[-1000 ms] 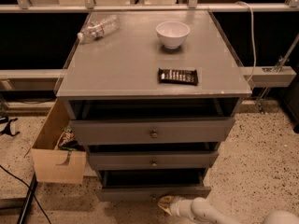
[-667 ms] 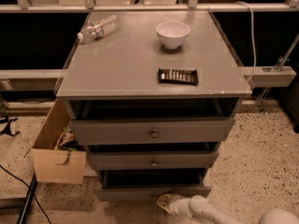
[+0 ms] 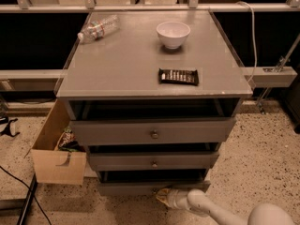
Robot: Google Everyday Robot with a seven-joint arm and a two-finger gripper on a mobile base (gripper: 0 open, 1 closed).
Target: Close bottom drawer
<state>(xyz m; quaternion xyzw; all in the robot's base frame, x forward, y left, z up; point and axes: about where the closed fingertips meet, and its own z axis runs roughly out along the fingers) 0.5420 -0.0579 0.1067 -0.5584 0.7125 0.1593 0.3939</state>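
dim warm light, with the gripper (image 3: 162, 197) pale at the bottom drawer (image 3: 126, 188).

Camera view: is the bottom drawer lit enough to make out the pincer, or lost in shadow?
Camera view: the bottom drawer is dim in front under the drawers above, its inside black with shadow; the pincer shows pale at the middle of that front, by its lower edge; the cabinet top is evenly lit.
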